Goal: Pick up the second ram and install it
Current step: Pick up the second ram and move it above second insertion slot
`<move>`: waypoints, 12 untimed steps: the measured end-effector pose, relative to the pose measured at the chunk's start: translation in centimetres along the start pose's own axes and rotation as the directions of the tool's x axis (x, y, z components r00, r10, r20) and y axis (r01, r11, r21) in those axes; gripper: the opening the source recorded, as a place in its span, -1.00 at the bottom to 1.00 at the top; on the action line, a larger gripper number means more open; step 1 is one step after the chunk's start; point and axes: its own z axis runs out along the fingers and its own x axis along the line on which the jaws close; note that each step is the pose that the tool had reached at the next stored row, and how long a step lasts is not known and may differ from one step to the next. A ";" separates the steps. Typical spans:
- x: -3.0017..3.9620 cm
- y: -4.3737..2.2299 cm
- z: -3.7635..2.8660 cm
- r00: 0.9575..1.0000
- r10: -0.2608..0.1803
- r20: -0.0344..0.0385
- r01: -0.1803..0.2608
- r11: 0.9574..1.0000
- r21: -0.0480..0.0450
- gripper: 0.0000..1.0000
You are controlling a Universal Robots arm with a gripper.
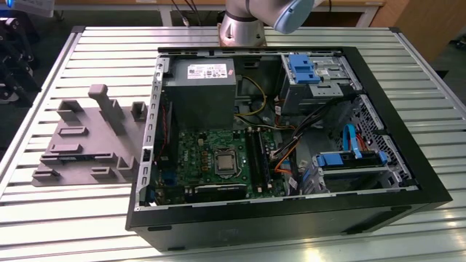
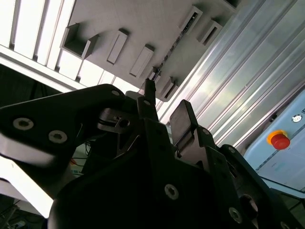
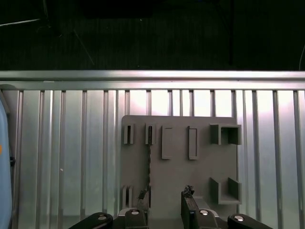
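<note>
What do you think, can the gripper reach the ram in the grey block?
Probably yes: the open gripper faces the ram, which stands edge-up in the grey block, with nothing between them.

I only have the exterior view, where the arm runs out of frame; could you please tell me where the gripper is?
Observer: In the first wrist view the gripper is above the fixture, not touching it.
Operator: Is it holding anything?
Observer: No; in both wrist views its fingers stand apart with nothing between them.
Operator: And the ram?
Observer: The ram stands on edge in a slot of the fixture, untouched.
</note>
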 end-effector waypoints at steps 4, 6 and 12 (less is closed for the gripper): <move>0.00 -0.01 0.14 1.000 0.000 0.000 0.000 1.000 0.000 -0.20; 0.00 -0.01 0.16 1.000 0.000 0.000 0.000 1.000 0.000 -0.20; 0.02 -0.04 0.84 1.000 0.000 0.000 0.000 1.000 0.000 -0.20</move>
